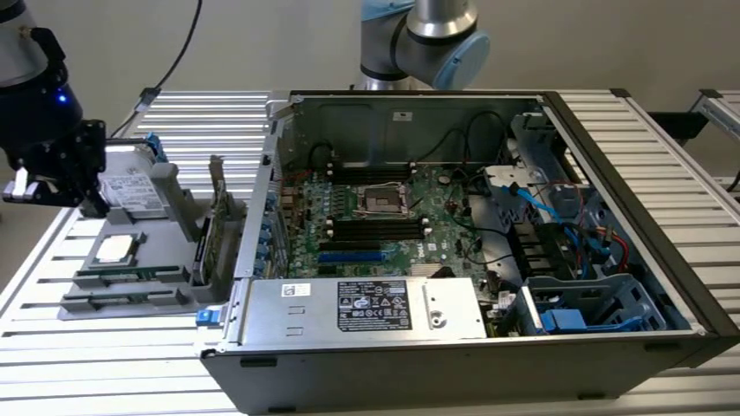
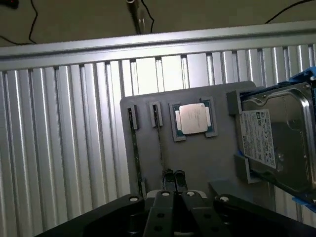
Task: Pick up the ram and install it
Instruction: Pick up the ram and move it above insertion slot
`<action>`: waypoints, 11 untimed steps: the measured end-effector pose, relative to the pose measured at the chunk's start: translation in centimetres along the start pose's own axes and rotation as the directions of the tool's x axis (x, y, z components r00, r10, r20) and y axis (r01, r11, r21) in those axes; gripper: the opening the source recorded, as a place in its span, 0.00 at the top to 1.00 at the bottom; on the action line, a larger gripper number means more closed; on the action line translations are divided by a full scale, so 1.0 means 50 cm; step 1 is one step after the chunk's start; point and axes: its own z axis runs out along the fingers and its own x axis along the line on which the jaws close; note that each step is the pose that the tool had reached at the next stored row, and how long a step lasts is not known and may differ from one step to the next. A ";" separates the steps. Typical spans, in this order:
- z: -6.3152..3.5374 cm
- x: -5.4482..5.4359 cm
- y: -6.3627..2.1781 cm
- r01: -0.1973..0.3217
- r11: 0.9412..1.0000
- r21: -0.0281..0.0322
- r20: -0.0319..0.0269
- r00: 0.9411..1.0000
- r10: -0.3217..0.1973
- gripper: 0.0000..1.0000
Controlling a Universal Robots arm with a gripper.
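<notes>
Hovering above the gray tray, closed fingers near the ram.

The hard drive runs past the picture's edge; the ram stands edge-on, its chips hidden.

This looks like a robotics lab or test workshop. An industrial robot arm stands behind a table of ribbed aluminium profiles. On it, an opened computer case sits beside a grey fixture tray of loose parts, with a plain wall behind.
</notes>
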 end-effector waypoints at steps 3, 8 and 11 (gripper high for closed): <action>0.000 0.000 0.000 0.056 0.998 0.000 -0.004 0.998 -0.056 0.90; 0.000 0.000 0.001 0.145 0.989 -0.001 -0.010 0.989 -0.145 0.90; 0.000 0.000 0.002 0.194 0.981 -0.002 -0.014 0.981 -0.194 0.90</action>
